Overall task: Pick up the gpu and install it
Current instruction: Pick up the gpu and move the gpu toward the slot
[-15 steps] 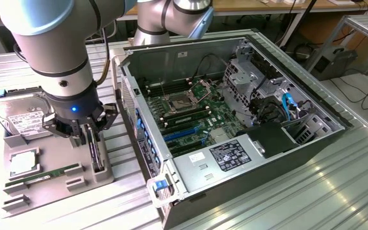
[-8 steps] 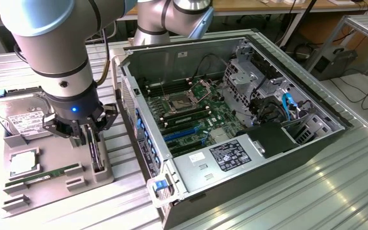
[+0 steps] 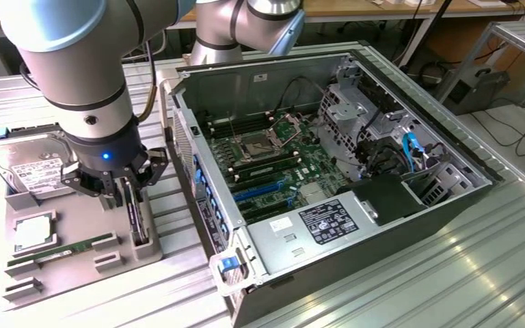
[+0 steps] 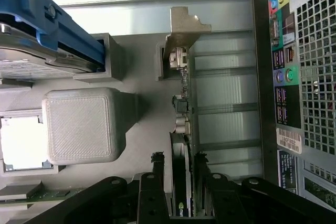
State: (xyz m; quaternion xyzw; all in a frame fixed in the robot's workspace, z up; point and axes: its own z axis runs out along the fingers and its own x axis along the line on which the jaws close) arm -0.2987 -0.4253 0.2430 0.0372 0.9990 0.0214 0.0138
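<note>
The gpu [image 3: 137,217], a slim black card, stands on its long edge in a slot of the grey fixture tray [image 3: 145,250] at the exterior view's left. My gripper [image 3: 126,197] is lowered over it from above. In the wrist view the gpu [image 4: 182,103] runs edge-on away from my gripper [image 4: 179,157], with its silvery bracket [image 4: 185,24] at the far end. The two black fingers [image 4: 157,179] are part open, on either side of the card's near end. The card still rests in its slot.
The open PC case [image 3: 426,130] lies beside the tray, its motherboard with blue slots [image 3: 258,191] facing up; its rear panel [image 4: 294,77] is close to the card. On the tray are a hard drive [image 3: 30,167], a CPU [image 3: 33,229] and a green RAM stick [image 3: 62,249].
</note>
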